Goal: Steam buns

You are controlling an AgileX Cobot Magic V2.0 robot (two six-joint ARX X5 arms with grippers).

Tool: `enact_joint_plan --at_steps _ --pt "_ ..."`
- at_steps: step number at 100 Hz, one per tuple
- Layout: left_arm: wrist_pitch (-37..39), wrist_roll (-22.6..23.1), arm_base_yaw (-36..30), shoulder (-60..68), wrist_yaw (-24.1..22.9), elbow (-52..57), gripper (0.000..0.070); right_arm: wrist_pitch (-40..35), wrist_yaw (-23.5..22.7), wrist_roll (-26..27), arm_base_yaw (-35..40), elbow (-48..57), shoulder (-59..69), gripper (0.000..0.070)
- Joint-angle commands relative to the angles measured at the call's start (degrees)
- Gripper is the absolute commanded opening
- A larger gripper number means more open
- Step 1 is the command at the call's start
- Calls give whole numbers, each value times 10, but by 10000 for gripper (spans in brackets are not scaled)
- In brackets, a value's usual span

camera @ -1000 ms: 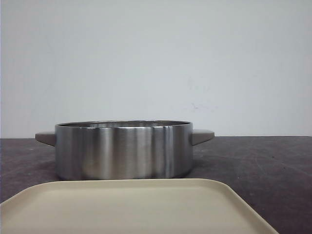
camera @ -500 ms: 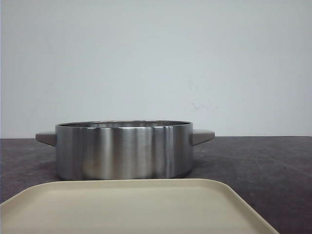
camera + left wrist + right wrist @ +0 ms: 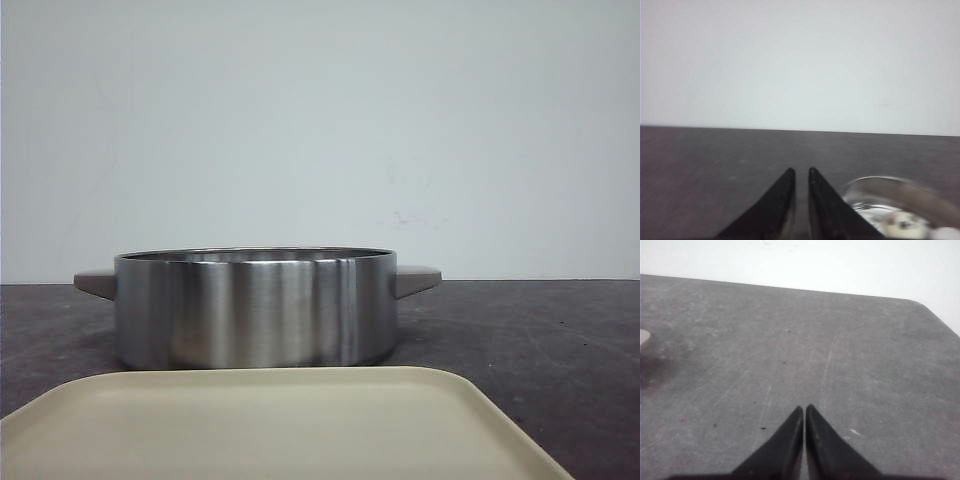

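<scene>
Nothing has shifted since the earlier frames. My left claw (image 3: 801, 172) has its tips nearly together, gripping nothing; my right claw (image 3: 804, 410) is pressed together over bare grey counter (image 3: 850, 340), whose far edge and rounded corner show. Ahead, the steel pot (image 3: 255, 308) stands behind the beige tray (image 3: 270, 425). Only the left wrist view glimpses the buns (image 3: 900, 224) inside, blurred.

Left gripper (image 3: 801, 175) and right gripper (image 3: 804, 411) jaws nearly closed, empty.

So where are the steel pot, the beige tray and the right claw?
Round brushed-steel pot (image 3: 255, 310): front view, side wall.
Flat beige tray (image 3: 270, 425): front view, bare top.
Right claw (image 3: 804, 412): right wrist view, between fingertips.
</scene>
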Motion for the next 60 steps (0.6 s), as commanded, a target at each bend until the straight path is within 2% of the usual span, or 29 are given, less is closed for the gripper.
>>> enact_joint_plan --at_steps 1,24,49,60 --pt "34 4 18 -10 5 -49 0 6 0 -6 -1 -1 0 7" --pt "117 1 93 -42 63 -172 0 6 0 -6 -1 -1 0 7" --pt "123 3 115 -81 64 -239 0 6 0 -6 -1 -1 0 7" --pt "82 13 115 -93 64 -239 0 6 0 -6 -1 -1 0 7"
